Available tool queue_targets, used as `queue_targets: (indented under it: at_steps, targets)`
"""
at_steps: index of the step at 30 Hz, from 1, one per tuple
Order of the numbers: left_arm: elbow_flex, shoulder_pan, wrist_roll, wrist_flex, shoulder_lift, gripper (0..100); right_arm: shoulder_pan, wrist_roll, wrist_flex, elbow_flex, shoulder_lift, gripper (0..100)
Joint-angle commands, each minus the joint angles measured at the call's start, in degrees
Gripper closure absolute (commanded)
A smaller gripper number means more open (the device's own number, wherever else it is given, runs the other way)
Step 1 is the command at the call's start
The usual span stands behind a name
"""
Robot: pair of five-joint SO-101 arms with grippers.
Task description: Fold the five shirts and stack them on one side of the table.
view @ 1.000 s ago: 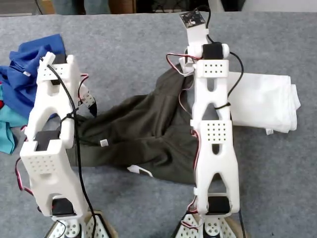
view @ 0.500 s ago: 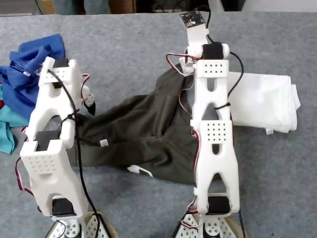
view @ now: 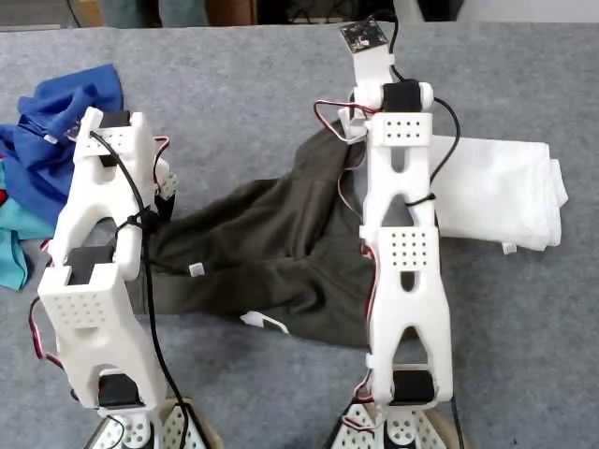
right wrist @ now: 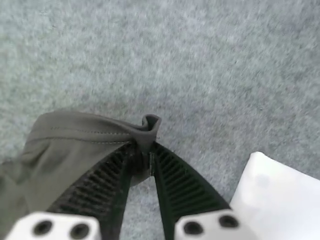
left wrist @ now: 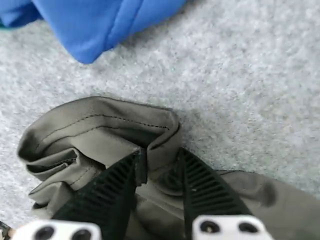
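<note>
On the grey felt bench, holds the crumpled dark olive cotton shirt at one edge, seemingly to pull it flat for folding; folded white shirt just beside it as the stack's start, heaped blue shirt opposite. Closes the left end effector on a bunched cuff, pinches a thin hem in the right end effector.

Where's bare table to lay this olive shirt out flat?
Bare table runs along the far side, between the blue pile and the white folded shirt, beyond the olive shirt. A smaller patch lies near-right, in front of the white shirt. Crowded: left edge and centre.
</note>
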Motion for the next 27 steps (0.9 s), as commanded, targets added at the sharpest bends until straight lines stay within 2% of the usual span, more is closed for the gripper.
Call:
queue_targets:
  at_steps: [1,11,18,24,27]
  targets:
    - [-0.4,0.5,0.4,0.0,-1.1,90,-0.8,0.4,-1.1,-2.1,-0.5,98.5]
    - [-2.5,0.2,0.1,0.1,-1.2,94,-0.8,0.4,-1.1,-2.1,-0.5,98.5]
    - [-6.0,0.7,-4.6,0.0,-1.2,97,-0.8,0.4,-1.1,-2.1,-0.5,98.5]
    - [-12.4,0.6,-14.8,0.3,-1.2,97,-0.9,0.4,-1.1,-2.2,-0.5,98.5]
    - [-19.2,0.2,-18.6,4.8,-1.2,97,-0.9,-0.2,-1.2,-2.4,-1.0,98.5]
